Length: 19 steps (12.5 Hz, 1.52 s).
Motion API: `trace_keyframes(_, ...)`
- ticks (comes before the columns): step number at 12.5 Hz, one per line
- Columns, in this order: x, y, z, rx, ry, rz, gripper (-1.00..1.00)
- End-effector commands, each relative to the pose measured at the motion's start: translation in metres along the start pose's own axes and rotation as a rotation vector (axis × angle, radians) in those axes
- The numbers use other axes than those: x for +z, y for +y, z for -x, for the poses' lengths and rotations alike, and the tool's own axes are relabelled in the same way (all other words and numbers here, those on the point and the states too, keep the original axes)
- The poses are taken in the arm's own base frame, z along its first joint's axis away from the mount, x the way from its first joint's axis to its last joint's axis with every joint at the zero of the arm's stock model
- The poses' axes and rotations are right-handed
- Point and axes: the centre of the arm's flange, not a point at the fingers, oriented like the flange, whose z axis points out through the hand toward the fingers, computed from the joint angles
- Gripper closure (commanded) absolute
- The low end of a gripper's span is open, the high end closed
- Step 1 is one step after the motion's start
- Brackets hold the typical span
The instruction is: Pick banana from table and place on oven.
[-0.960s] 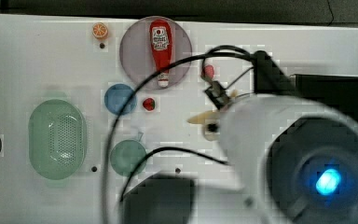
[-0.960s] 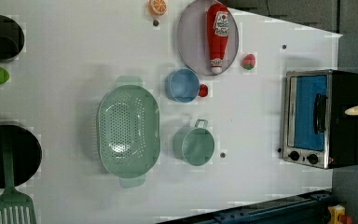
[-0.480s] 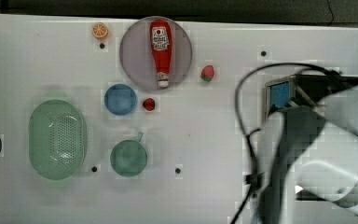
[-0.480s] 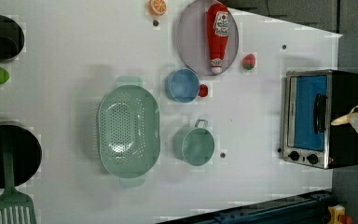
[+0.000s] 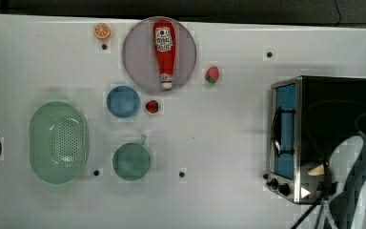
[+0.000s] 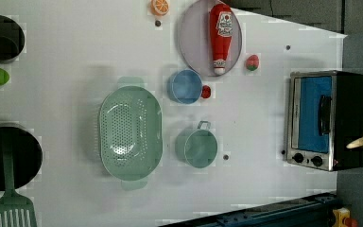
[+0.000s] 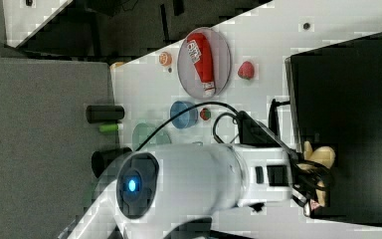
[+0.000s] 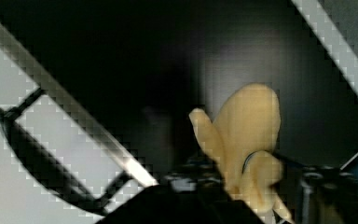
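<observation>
The oven (image 5: 331, 119) stands at the top view's right end of the white bench (image 5: 219, 143), and the banana (image 7: 321, 159) sits over its black top. The fingers are partly open, but I cannot tell whether they have let go. It looks close to the edge, so it might roll off.

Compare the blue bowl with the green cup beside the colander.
The blue bowl is blue and has no handle; the green cup is teal-green with a small handle on its rim. In the left view the bowl sits above the cup, next to a small red strawberry. Both stand upright, round and open-topped, on the table.
</observation>
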Motion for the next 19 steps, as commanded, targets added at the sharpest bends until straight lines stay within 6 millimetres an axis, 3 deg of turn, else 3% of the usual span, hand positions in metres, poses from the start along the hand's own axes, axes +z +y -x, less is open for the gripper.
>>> trace_keyframes(1,-0.035,-0.033,-0.007,-0.127,0.084,-0.024,-0.49)
trace_keyframes(3,-0.04,-0.035,-0.008,-0.13,0.101,-0.025,-0.95)
trace_keyframes(6,-0.055,-0.054,-0.008,-0.163,0.126,-0.034,-1.0)
trace_keyframes(9,-0.108,-0.09,0.007,-0.163,0.163,-0.076,-1.0)
trace_keyframes(11,-0.141,-0.124,0.042,-0.112,0.114,-0.118,-1.0)
trace_keyframes(16,-0.213,-0.213,0.157,0.147,0.006,-0.12,-1.0)
trace_keyframes(19,-0.243,-0.249,0.21,0.208,0.035,-0.124,-1.0)
